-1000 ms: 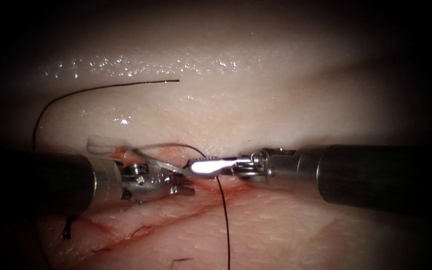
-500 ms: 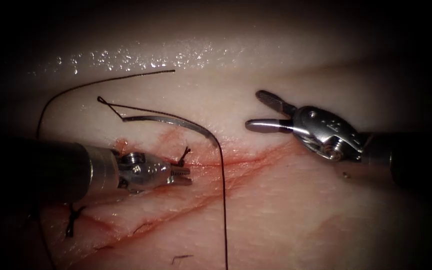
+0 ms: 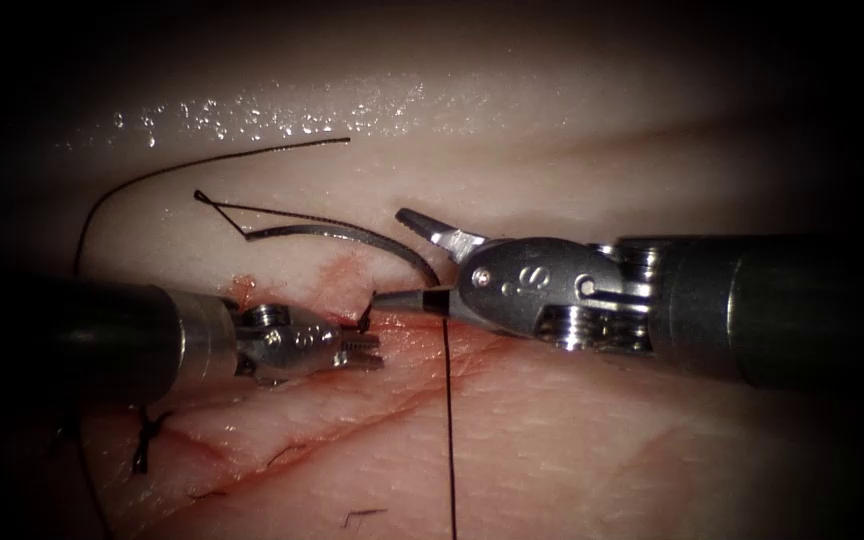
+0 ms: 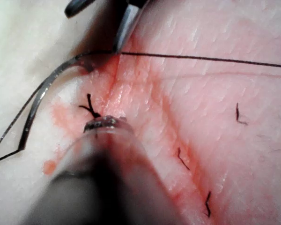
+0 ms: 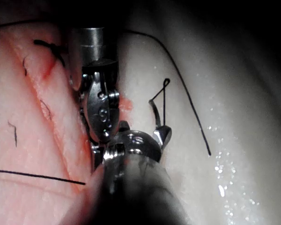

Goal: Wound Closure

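**Right fingers spread around the needle's tip end**

My right fingers are spread wide, one above the needle and the other below it, near where its curve dips into the tissue at the cut. They grip nothing, as far as I can tell. The needle lies free, its long axis running leftward from them, its swaged end with the thread far left. My left fingers are pressed together just below, by a knot stub, holding nothing. The right arm is nearer.
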`<state>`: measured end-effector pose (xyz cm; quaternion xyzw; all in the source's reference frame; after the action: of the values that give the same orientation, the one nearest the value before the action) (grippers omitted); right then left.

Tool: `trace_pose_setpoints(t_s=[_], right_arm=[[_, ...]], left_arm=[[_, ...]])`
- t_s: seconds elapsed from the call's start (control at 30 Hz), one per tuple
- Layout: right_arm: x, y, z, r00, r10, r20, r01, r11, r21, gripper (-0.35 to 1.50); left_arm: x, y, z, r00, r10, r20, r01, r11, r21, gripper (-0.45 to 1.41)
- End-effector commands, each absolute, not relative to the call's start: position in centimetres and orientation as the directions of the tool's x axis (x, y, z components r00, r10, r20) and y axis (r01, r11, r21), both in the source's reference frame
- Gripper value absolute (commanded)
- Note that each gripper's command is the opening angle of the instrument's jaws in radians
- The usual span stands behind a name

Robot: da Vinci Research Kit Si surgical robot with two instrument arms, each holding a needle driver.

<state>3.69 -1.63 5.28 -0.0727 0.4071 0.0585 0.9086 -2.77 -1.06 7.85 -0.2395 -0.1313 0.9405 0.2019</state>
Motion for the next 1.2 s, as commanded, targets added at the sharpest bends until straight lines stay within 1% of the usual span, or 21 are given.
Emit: trace_pose_setpoints(t_s=[0.03,0.07,0.1,0.13,0.23,0.37,0.5,0.87,0.97,1.0,1.07,1.2], right_arm=[[3.98,-1.68,5.31,0.71,-0.017,-0.704,-0.154,0.972,-0.178,1.03],[4.05,-1.71,5.35,0.761,-0.072,-0.645,-0.14,0.952,-0.272,1.1],[4.1,-1.72,5.38,0.783,-0.085,-0.616,-0.148,0.937,-0.317,1.27],[4.14,-1.73,5.41,0.795,-0.099,-0.599,-0.15,0.924,-0.351,1.28],[4.27,-1.78,5.51,0.841,-0.161,-0.516,-0.095,0.896,-0.434,1.25],[4.37,-1.82,5.7,0.868,-0.212,-0.449,-0.061,0.852,-0.52,1.18],[4.43,-1.89,6.0,0.868,-0.247,-0.431,-0.058,0.812,-0.581,1.18],[4.39,-1.85,6.23,0.872,-0.3,-0.388,-0.065,0.713,-0.698,1.2],[4.41,-1.89,6.17,0.873,-0.312,-0.376,-0.068,0.685,-0.725,1.1],[4.42,-1.89,6.16,0.871,-0.313,-0.378,-0.074,0.677,-0.732,1.1],[4.45,-1.9,6.1,0.872,-0.315,-0.376,-0.09,0.651,-0.754,1.16],[4.5,-1.91,6.05,0.882,-0.343,-0.324,-0.056,0.606,-0.794,1.18]], left_arm=[[-2.82,-1.08,7.91,-0.804,0.442,-0.399,-0.315,-0.884,-0.344,0.22],[-2.82,-1.08,7.91,-0.804,0.442,-0.399,-0.315,-0.884,-0.344,0.22],[-2.82,-1.08,7.91,-0.804,0.442,-0.399,-0.315,-0.884,-0.344,0.22],[-2.82,-1.08,7.91,-0.804,0.442,-0.399,-0.315,-0.884,-0.344,0.22],[-2.82,-1.08,7.91,-0.804,0.442,-0.399,-0.315,-0.884,-0.344,0.22],[-2.82,-1.09,7.92,-0.804,0.441,-0.399,-0.315,-0.885,-0.343,0.22],[-2.82,-1.09,7.92,-0.804,0.441,-0.399,-0.315,-0.885,-0.342,0.22],[-2.82,-1.1,7.93,-0.804,0.441,-0.399,-0.316,-0.885,-0.342,0.2],[-2.82,-1.1,7.93,-0.804,0.441,-0.399,-0.316,-0.885,-0.342,0.2],[-2.82,-1.1,7.93,-0.804,0.441,-0.399,-0.316,-0.885,-0.342,0.2],[-2.82,-1.1,7.93,-0.804,0.441,-0.399,-0.316,-0.885,-0.341,0.2],[-2.82,-1.1,7.93,-0.804,0.441,-0.399,-0.316,-0.885,-0.341,0.2]])
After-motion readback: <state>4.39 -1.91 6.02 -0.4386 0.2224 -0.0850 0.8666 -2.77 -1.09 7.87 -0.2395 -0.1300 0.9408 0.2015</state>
